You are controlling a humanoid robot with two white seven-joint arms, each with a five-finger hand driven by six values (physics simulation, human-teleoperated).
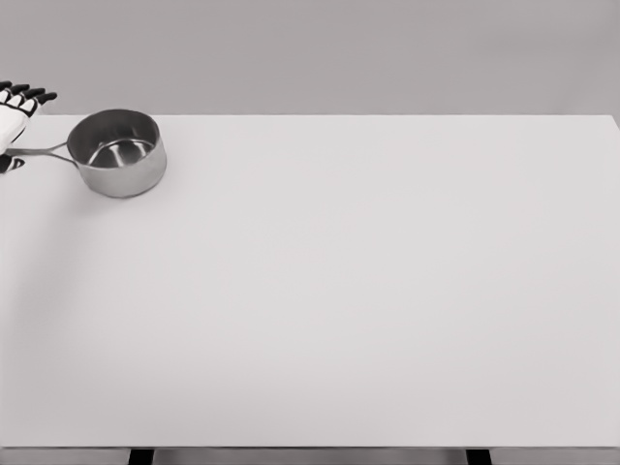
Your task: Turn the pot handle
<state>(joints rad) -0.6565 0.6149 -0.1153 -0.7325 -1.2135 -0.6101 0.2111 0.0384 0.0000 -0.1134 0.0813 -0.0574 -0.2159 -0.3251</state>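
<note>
A: Where was the saucepan (118, 152)?
B: Far-left corner of the tabletop (368, 291), its handle (41, 151) pointing left toward the left hand (17, 114).
A: Gripping it?
B: Couldn't tell; hand mostly cropped. Best to grip the handle's end and sweep slowly.

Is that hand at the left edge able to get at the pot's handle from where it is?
Probably yes. The left hand sits right at the outer end of the pot handle, which points toward it from the steel pot. Nothing lies between them, though the picture's edge hides whether it already grips.
</note>
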